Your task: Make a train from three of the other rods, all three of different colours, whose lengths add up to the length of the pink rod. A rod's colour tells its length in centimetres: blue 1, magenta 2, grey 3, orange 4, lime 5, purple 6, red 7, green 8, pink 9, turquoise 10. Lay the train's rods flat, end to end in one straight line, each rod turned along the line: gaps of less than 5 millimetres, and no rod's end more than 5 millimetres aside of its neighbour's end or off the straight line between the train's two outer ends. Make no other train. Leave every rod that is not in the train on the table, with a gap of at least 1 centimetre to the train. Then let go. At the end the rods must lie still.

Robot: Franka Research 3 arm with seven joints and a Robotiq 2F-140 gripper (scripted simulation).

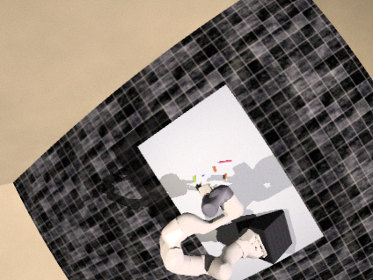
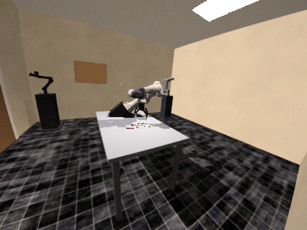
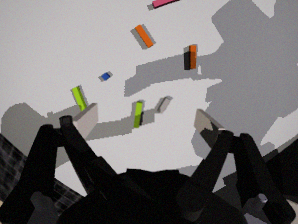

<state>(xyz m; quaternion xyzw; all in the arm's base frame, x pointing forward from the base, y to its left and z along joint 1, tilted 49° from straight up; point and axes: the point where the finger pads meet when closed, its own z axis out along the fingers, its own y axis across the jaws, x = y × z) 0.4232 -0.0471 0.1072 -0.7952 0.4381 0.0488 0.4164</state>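
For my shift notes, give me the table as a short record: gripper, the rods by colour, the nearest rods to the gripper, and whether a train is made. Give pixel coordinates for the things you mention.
gripper: open, nothing held point(image 3: 145, 122)
pink rod: one point(image 1: 224, 161) point(image 3: 165, 3), cut off by the wrist picture's edge
orange rods: two, apart point(image 3: 144, 36) point(image 3: 193, 56)
lime rods: two, apart point(image 3: 78, 97) point(image 3: 138, 114)
blue rod: one, small point(image 1: 203, 175) point(image 3: 105, 76)
grey rod: one point(image 3: 163, 104)
between the fingers in the wrist view: grey rod and one lime rod
train: none made; rods lie scattered

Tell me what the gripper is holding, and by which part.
Nothing is held: the gripper is wide open, and the grey rod lies on the table beyond its fingers.
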